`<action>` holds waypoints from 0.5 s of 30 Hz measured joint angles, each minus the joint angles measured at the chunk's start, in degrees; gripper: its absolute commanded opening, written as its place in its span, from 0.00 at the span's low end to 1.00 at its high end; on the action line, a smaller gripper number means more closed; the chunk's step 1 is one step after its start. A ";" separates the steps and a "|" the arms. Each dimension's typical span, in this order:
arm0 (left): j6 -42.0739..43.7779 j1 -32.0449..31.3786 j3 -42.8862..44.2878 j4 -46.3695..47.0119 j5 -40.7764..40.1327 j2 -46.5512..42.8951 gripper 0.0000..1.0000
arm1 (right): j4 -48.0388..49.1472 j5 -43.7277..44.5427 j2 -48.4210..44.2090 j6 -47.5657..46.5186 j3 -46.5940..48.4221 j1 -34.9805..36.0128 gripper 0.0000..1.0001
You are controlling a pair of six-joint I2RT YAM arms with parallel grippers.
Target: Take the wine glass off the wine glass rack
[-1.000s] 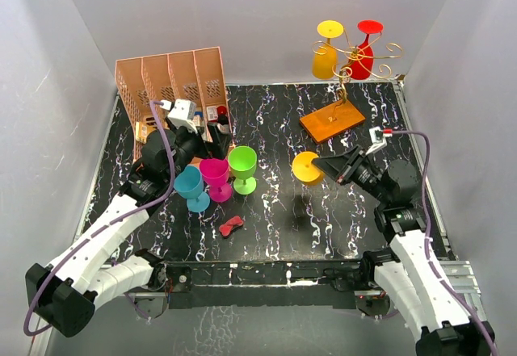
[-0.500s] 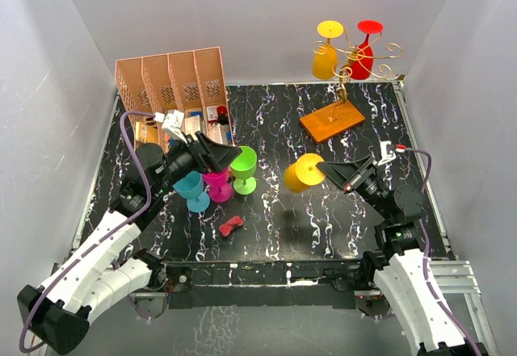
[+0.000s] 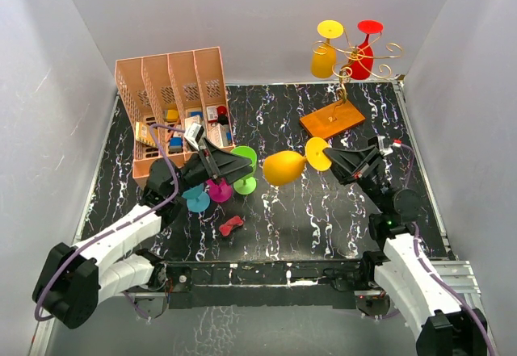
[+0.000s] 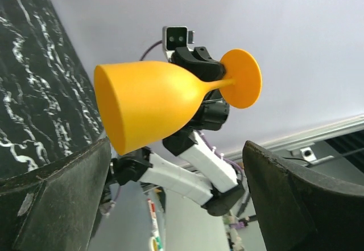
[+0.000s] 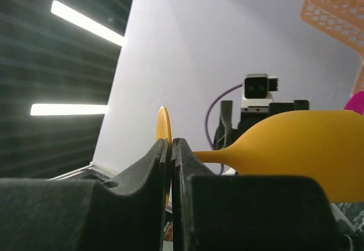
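Note:
The wine glass rack is a gold wire stand on an orange-brown wooden base at the back right. A yellow glass and a red glass hang from it upside down. An orange wine glass lies sideways in the air over mid-table. My right gripper is shut on its disc foot, the bowl pointing left. My left gripper stands open just left of the bowl. Both fingers are apart from it.
A pink slotted file organiser stands at the back left. Green, magenta and blue glasses stand under the left arm. A small red thing lies near the front edge.
My right gripper has lifted the orange glass and tipped it sideways, bowl leftward. My left gripper has swung right from the organiser to face the bowl, still open.

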 measured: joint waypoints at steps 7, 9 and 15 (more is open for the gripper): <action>-7.76 -0.28 -1.73 10.80 1.38 1.92 0.97 | 10.95 3.21 3.19 8.92 0.35 0.50 0.08; -8.55 -0.57 -2.01 12.07 1.49 1.92 0.97 | 12.79 3.69 4.02 10.51 0.37 0.81 0.08; -9.79 -2.56 -2.03 14.34 1.64 3.02 0.89 | 16.09 4.59 5.25 13.00 0.28 2.25 0.08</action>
